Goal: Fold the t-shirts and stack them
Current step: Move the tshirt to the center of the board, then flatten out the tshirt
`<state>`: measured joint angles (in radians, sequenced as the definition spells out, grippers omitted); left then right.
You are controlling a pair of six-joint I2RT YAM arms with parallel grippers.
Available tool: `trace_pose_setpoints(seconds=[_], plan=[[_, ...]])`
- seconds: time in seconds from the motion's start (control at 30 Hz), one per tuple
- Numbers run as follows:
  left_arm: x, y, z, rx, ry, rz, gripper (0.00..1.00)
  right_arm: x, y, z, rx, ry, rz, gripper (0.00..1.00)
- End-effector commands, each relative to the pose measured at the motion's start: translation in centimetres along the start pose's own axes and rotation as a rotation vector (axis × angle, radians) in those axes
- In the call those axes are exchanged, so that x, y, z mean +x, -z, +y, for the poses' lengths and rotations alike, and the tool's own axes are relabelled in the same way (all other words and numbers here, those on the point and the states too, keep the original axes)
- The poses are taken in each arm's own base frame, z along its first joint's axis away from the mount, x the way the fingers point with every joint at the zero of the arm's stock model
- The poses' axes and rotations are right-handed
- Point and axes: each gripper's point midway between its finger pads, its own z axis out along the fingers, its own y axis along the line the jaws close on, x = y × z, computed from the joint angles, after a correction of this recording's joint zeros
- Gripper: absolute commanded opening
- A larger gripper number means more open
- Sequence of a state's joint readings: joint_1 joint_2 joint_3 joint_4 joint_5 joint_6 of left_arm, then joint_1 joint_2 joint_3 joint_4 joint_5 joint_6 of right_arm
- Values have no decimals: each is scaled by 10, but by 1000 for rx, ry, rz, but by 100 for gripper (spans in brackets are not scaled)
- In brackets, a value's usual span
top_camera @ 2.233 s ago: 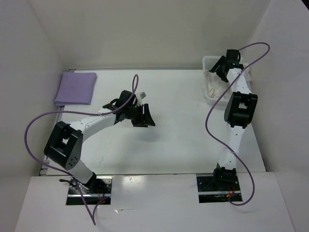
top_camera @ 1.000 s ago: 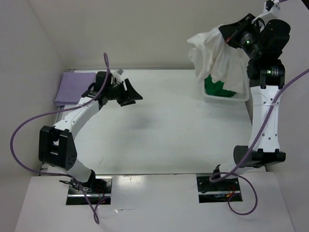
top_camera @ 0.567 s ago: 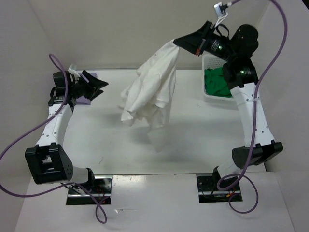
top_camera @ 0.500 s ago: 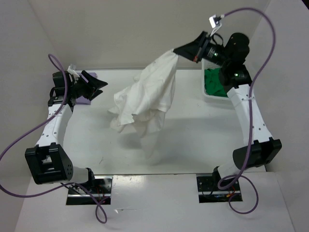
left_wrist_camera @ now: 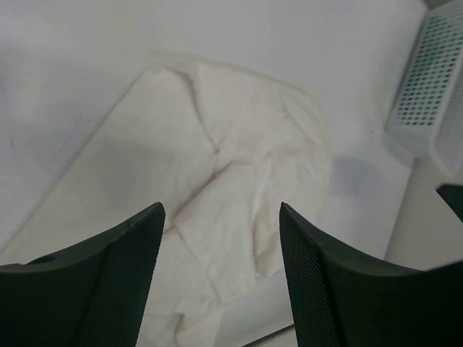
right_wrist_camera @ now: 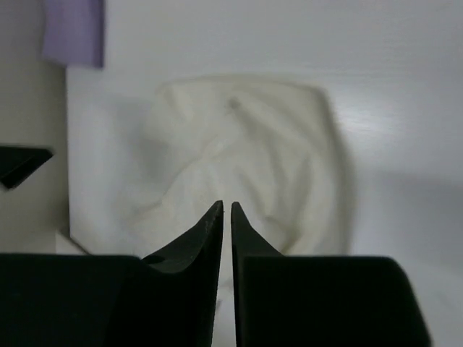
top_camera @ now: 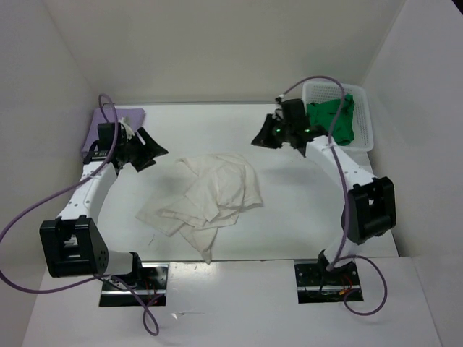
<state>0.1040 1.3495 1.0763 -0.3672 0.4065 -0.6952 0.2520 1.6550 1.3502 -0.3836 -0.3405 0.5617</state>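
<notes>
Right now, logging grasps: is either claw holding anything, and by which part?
Nothing held: left claw and right claw are empty, clear of the crumpled off-white cloth t-shirt.

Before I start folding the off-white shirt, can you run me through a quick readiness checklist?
1. Off-white shirt lying on the table, free of both grippers: ok.
2. Shirt spread flat: not ok, it is crumpled, with overlapping folds.
3. Left gripper open and empty above the shirt: ok.
4. Right gripper empty: ok, its jaws stand only a narrow gap apart.
5. Lavender shirt folded in the far left corner, apart from the off-white one: ok.
6. Green shirt inside the basket, out of the way: ok.
</notes>
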Motion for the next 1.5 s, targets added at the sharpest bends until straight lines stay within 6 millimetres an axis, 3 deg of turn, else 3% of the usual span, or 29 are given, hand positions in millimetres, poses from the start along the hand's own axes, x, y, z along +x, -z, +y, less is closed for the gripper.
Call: trace_pose_setpoints(seconds=[0.0, 0.03, 0.1, 0.13, 0.17, 0.27, 0.33, 0.37, 0.4, 0.47, 0.53, 0.6, 0.77, 0.87, 0.9, 0.93, 1.03, 1.07, 1.1, 1.17, 1.2, 1.27, 1.3, 1.37, 1.4, 1.47], plan=[[25, 2, 34, -109, -21, 52, 72, 66, 11, 66, -50, 233, 74, 11], [45, -2, 46, -122, 17, 104, 72, 87, 5, 71, -46, 270, 110, 10], [60, -5, 60, -122, 111, 135, 72, 129, -3, 79, -55, 330, 190, 14], [68, -6, 66, -119, 142, 152, 72, 160, -11, 85, -59, 369, 250, 18], [79, -8, 74, -134, 164, 172, 72, 171, -14, 91, -74, 388, 267, 32], [76, -10, 85, -182, 171, 153, 72, 207, -29, 106, -95, 448, 318, 52], [77, -14, 96, -224, 168, 154, 72, 228, -36, 124, -108, 496, 333, 58], [80, -18, 104, -251, 179, 169, 72, 242, -50, 117, -74, 512, 358, 60], [83, -20, 108, -260, 178, 185, 72, 242, -57, 122, -60, 527, 344, 64], [92, -27, 115, -273, 200, 228, 72, 264, -71, 102, 32, 575, 397, 65], [100, -30, 122, -283, 200, 246, 72, 259, -76, 94, 101, 574, 355, 65], [102, -33, 128, -322, 180, 242, 68, 256, -75, 69, 200, 569, 321, 65], [109, -39, 141, -387, 143, 242, 68, 259, -77, 55, 244, 570, 322, 65], [131, -52, 150, -414, 147, 314, 54, 260, -77, 55, 245, 561, 321, 36], [132, -55, 152, -418, 156, 314, 46, 260, -77, 56, 247, 552, 319, 21], [136, -56, 153, -416, 165, 332, 31, 253, -75, 67, 219, 546, 293, 15], [136, -59, 152, -421, 152, 334, 17, 237, -68, 86, 183, 537, 244, 1], [132, -60, 152, -429, 155, 318, 6, 234, -65, 90, 175, 535, 235, 0], [131, -60, 153, -437, 152, 313, 2, 221, -57, 98, 159, 522, 210, 0], [115, -60, 141, -407, 143, 268, 0, 203, -46, 112, 127, 502, 165, 0], [110, -58, 138, -407, 138, 254, 0, 180, -29, 129, 78, 477, 112, 0], [94, -56, 125, -380, 122, 216, 0, 153, -8, 145, 36, 447, 55, 0], [78, -58, 114, -356, 109, 183, 0, 125, 16, 161, -11, 418, -9, 0], [59, -53, 98, -334, 91, 138, 0, 97, 40, 174, -63, 394, -60, 0], [46, -51, 92, -317, 87, 106, 0, 68, 54, 176, -79, 361, -106, 0], [14, -42, 63, -260, 55, 27, 0, 42, 93, 191, -172, 333, -153, 0]])
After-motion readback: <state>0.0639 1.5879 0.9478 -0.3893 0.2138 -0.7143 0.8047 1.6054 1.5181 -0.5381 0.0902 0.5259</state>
